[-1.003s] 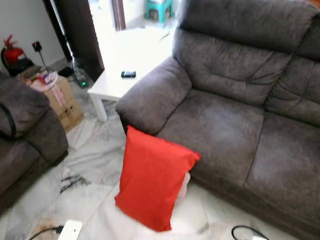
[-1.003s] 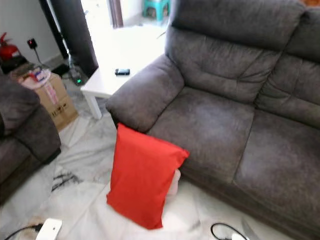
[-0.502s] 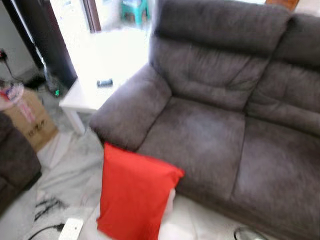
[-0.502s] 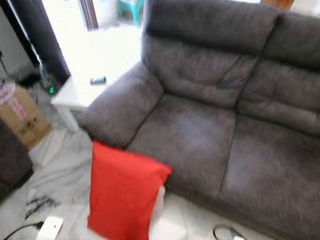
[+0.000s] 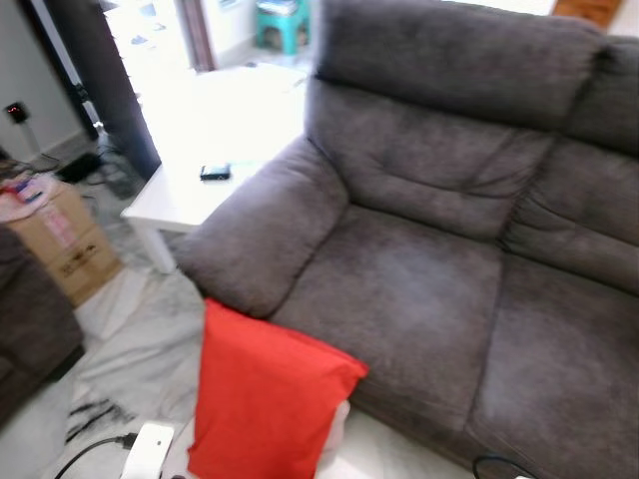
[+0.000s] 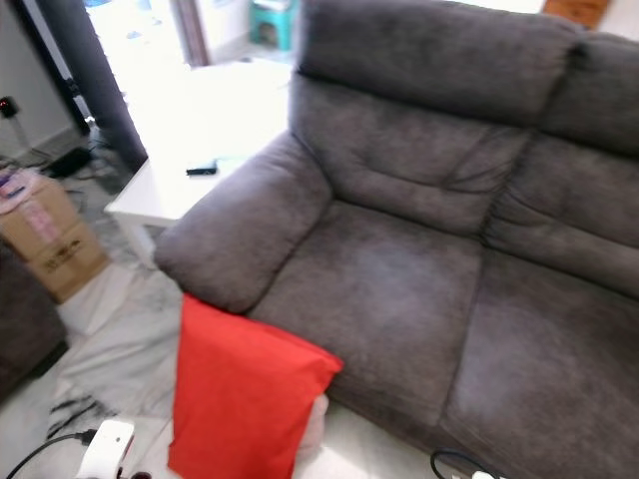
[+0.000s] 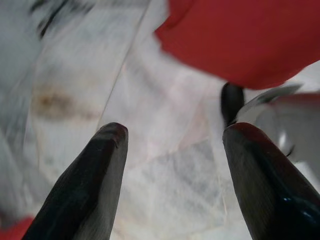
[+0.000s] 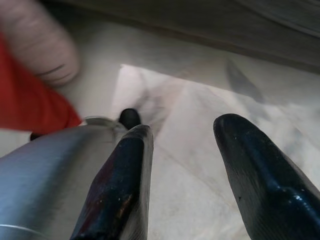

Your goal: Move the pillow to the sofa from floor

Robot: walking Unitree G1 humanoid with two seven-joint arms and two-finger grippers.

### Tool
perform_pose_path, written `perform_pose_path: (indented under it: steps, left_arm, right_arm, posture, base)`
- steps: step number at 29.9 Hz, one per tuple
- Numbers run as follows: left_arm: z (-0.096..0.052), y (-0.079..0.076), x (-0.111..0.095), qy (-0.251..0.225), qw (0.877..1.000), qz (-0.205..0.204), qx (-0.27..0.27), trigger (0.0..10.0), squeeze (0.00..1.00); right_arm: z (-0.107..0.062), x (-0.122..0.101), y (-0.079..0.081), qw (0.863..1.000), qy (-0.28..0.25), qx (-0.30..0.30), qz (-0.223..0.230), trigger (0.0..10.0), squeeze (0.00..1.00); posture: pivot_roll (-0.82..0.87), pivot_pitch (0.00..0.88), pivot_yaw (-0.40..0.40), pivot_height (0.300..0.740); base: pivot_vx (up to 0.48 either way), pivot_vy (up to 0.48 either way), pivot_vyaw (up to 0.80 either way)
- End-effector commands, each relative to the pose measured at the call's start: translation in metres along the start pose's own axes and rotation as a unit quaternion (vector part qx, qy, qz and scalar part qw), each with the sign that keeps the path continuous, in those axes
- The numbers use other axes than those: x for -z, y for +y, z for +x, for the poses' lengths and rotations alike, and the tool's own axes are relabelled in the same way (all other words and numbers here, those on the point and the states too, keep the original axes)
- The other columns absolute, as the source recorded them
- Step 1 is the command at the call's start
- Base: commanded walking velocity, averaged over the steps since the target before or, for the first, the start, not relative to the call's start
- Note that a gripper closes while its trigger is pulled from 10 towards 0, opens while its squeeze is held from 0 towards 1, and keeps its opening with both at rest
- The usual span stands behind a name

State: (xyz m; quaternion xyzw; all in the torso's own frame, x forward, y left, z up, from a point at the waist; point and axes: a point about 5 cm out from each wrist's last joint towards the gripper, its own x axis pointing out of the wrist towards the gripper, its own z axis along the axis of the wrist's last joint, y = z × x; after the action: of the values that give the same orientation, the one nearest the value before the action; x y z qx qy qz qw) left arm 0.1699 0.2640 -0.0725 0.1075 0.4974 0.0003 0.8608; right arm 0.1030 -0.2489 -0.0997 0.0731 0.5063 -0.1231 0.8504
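Left gripper (image 7: 172, 150), right gripper (image 8: 182, 145): glossy black tapered fingers.

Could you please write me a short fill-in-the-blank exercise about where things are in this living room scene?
1. The pillow leaning against the sofa is ____ in colour.
2. The pillow's lower edge rests on the ____.
3. The small dark device lies on the ____ table.
4. The left gripper has its fingers ____.

Missing words: red; floor; white; open

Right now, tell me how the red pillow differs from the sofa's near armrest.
The red pillow is bright and smooth; the armrest is dark grey and plush. The pillow stands upright on the floor, leaning against the sofa front, while the armrest sits higher, just above the pillow's top corner. Both are soft and padded.
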Motion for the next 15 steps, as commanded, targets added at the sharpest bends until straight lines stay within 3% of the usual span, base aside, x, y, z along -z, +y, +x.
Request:
perform_pose_path:
  steps: [1, 15]
  left_arm:
    - [-0.0004, -0.0006, 0.0043, 0.008, 1.000, -0.010, 0.002, 10.0, 0.00]
    - [-0.0003, -0.0011, 0.0043, 0.007, 1.000, -0.010, 0.004, 10.0, 0.00]
  right_arm:
    - [-0.0012, 0.0048, -0.0019, 1.000, 0.010, -0.001, -0.004, 10.0, 0.00]
    - [-0.0012, 0.0046, -0.0018, 1.000, 0.009, -0.004, -0.007, 10.0, 0.00]
  posture:
    - [-0.01, 0.074, 0.002, 0.740]
    - [-0.01, 0.063, 0.000, 0.740]
  base:
    - [0.000, 0.000, 0.80]
    - [0.000, 0.000, 0.80]
